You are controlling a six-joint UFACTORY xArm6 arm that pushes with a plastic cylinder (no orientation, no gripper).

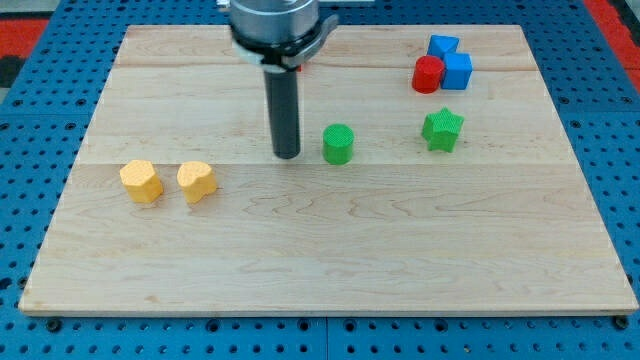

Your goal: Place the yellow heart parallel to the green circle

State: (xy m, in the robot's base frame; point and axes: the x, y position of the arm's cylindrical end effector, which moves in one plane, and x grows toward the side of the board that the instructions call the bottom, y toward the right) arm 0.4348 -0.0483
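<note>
The rod's tip point(287, 155), holding nothing, is standing just left of the green circular block point(339, 143); the yellow heart-shaped block point(197, 181) is lying nearer and well left on the wooden board point(320, 260), apparently not yet pushed.

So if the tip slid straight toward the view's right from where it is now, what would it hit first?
Most likely the green circle: my tip sits just to its left, at about the same height in the view, not touching it. Further right along that line is the green star, though it lies slightly higher, so depth is uncertain.
</note>
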